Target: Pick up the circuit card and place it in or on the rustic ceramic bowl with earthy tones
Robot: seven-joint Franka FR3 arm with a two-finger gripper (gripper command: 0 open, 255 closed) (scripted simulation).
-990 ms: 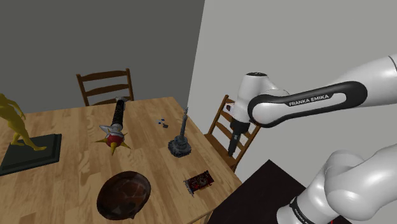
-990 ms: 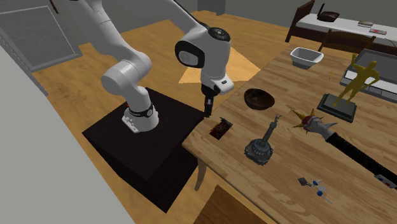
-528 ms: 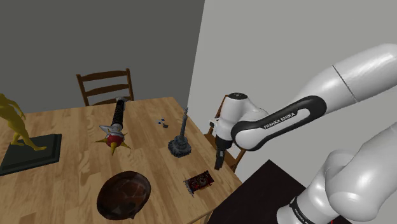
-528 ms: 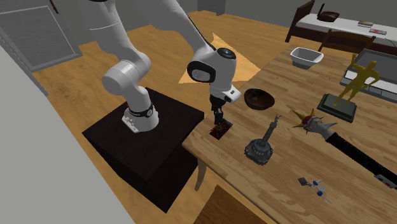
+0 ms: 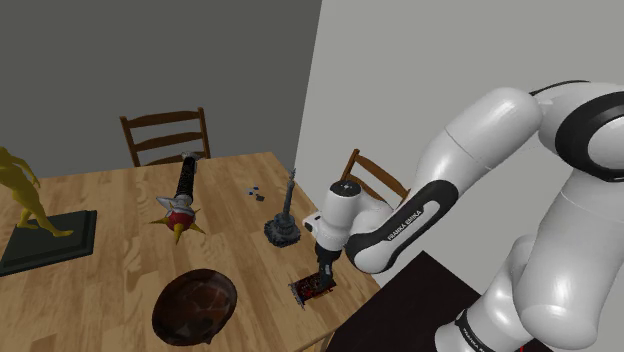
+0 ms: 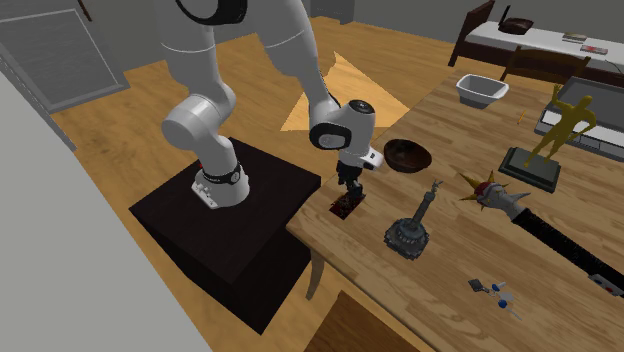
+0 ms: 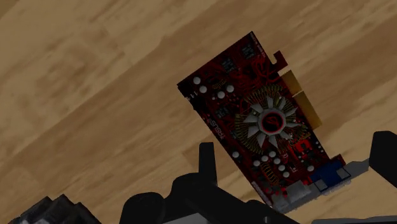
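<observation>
The gripper [image 5: 323, 272] is seen low over the corner of the wooden table [image 5: 100, 270] that lies nearest the black stand [image 6: 240, 230], directly above the circuit card [image 5: 313, 288]. The card is laid flat on the tabletop, close to the table's edge. In the wrist view the 2 black fingers [image 7: 206, 162] are held wide apart and nothing is clasped by them. The card is shown there as a red-and-black board with a round finned fan, a gold edge connector and a blue port at its metal bracket. It is seen lying on the wood in the gap between the fingers, and no contact with either finger can be made out. The dark brown bowl [image 5: 195, 305] is set upright on the same table, well apart from the card toward the shoulder view's left. A small grey tower model [image 5: 284, 225] on a round base is placed near the card, farther in from the edge. Beyond it a spiked mace [image 5: 182, 200] with a black shaft is laid on the wood, and a yellow figure [image 5: 22, 195] is stood on a dark slab [image 5: 50, 240]. 2 wooden chairs [image 5: 166, 120] are drawn up at the table. In the second exterior view a white basin [image 6: 481, 90] is seen at the table's far end.
</observation>
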